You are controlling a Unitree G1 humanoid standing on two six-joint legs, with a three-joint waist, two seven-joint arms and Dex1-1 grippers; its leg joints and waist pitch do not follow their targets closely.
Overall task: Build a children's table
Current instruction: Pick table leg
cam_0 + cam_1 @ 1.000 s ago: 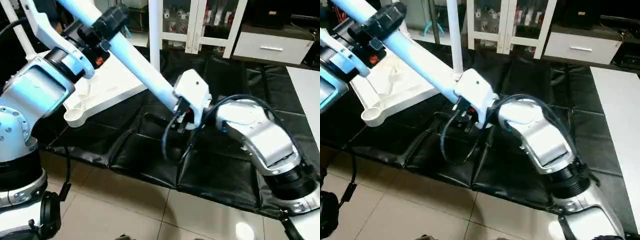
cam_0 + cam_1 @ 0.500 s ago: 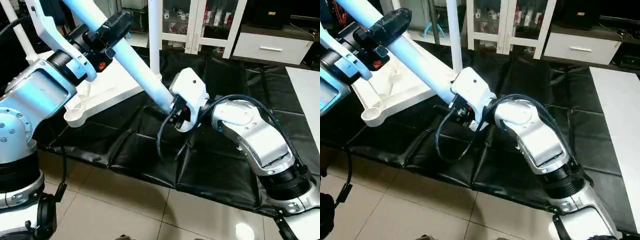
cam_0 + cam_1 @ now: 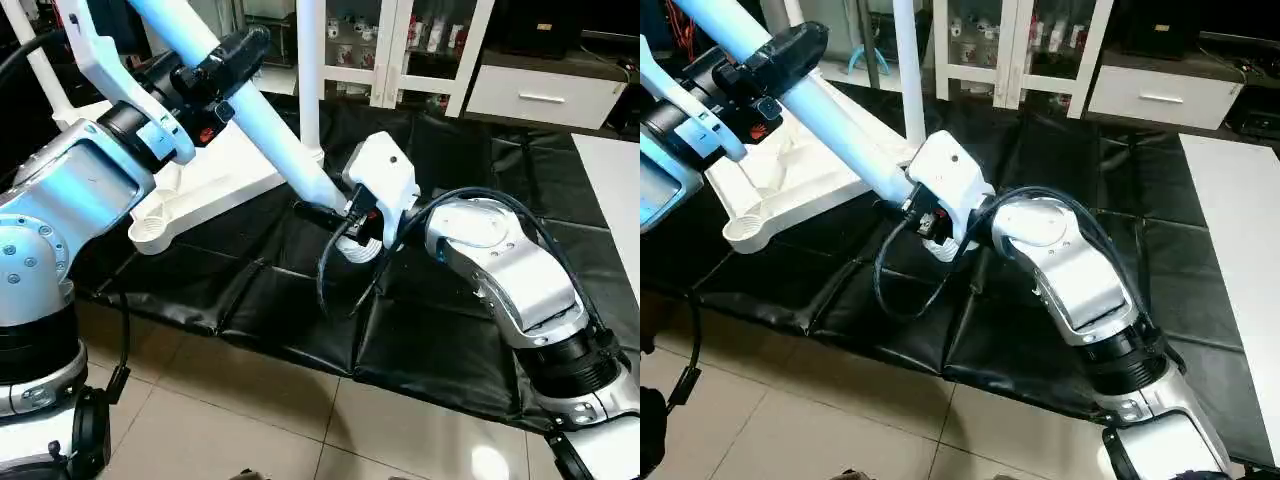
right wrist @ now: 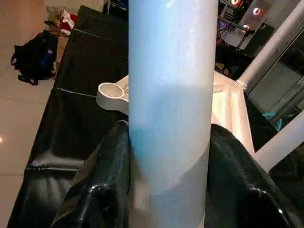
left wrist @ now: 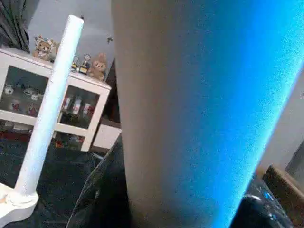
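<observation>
Both grippers hold one loose white table leg slantwise above the black mat.

The leg (image 3: 270, 135) is a long, smooth, tapered white tube; its long axis runs diagonally from the left gripper (image 3: 215, 70) down to the right gripper (image 3: 923, 210), the lower end pointing at the mat (image 3: 450, 330) just past the right gripper. The right gripper's black fingers (image 4: 107, 166) press both sides of the leg; the left gripper's fingers wrap it higher up. Four legs can be counted: the held one and three standing upright (image 3: 309, 75) (image 3: 35, 60) in corner sockets of the upturned white top (image 3: 215, 175), which lies on the mat beyond and below the left gripper. One empty round socket (image 3: 150, 232) sits nearest the camera, beside the left forearm.
</observation>
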